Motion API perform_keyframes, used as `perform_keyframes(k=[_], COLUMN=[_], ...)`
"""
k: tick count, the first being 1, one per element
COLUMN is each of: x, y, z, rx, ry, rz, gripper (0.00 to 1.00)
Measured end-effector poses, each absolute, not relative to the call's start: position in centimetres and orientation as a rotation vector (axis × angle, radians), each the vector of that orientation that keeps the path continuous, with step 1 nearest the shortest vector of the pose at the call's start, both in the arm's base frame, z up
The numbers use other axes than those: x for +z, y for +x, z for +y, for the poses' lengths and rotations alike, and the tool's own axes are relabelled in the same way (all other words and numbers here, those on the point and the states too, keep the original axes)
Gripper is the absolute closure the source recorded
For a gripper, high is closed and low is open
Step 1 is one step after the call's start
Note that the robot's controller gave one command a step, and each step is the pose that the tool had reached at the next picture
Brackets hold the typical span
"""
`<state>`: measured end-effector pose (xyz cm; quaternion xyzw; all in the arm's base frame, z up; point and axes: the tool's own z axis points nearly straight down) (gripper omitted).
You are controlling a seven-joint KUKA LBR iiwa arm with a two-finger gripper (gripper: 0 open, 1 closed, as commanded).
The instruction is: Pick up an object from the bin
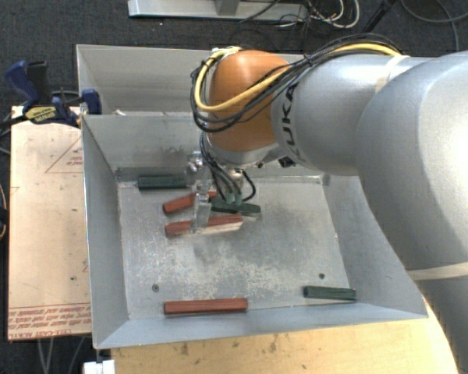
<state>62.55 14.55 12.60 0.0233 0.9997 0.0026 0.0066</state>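
My gripper (201, 202) is low in the middle of the bin, under the orange wrist cover. Its tip comes down onto a red-brown bar (218, 225) that lies flat on the bin floor. A second, shorter red-brown bar (177, 205) lies slanted just to its left. A dark green bar (247, 208) pokes out to the right from beneath the gripper, partly hidden by it. Whether any of these bars is gripped does not show.
Another dark green bar (161, 182) lies near the back left. Along the front wall rest a long red-brown bar (205, 307) and a small dark green bar (329, 292). The arm covers the bin's right side and back.
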Motion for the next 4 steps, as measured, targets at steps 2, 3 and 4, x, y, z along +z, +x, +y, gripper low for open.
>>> perform_keyframes(k=[2, 3, 4], x=[7.1, 8.1, 25.2], y=[59.2, 58.0, 63.8], z=[17.5, 17.3, 18.9], rx=[0.005, 0.001, 0.004], ry=[0.146, 0.081, -0.006], rz=[3.137, 3.141, 3.132], gripper=[1.0, 1.0, 1.0])
